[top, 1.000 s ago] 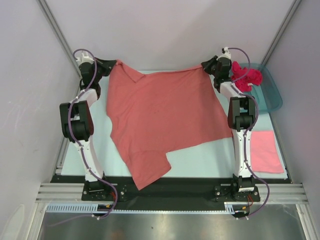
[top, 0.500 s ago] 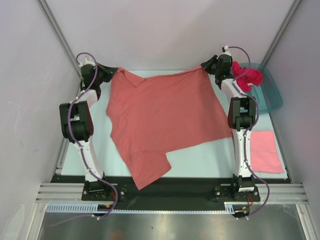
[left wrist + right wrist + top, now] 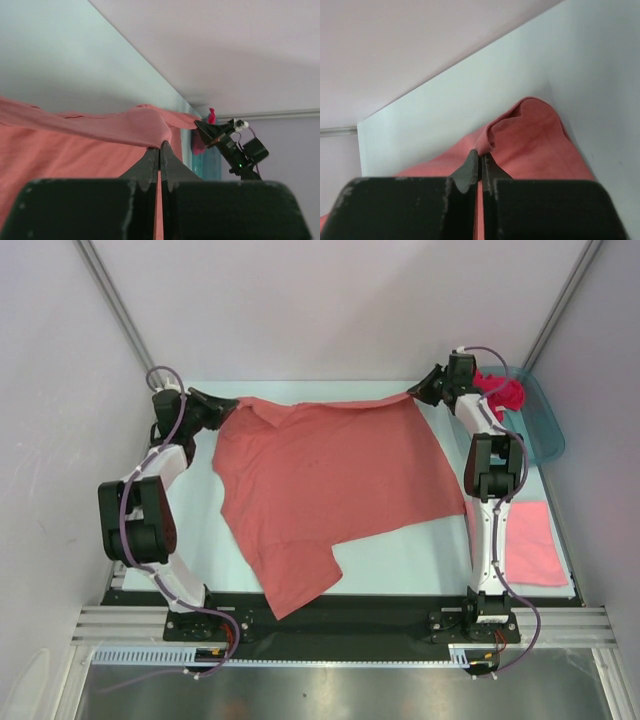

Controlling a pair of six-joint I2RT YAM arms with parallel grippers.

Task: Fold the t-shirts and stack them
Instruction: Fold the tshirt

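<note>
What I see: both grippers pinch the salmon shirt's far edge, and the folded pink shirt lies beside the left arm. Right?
Not quite: the folded pink shirt lies beside the right arm, as the top view shows. The salmon shirt part holds.

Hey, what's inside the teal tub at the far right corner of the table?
A bunched bright magenta shirt sits heaped at the left side of the tub. The right arm covers part of it, and whatever lies under the shirt cannot be seen.
</note>
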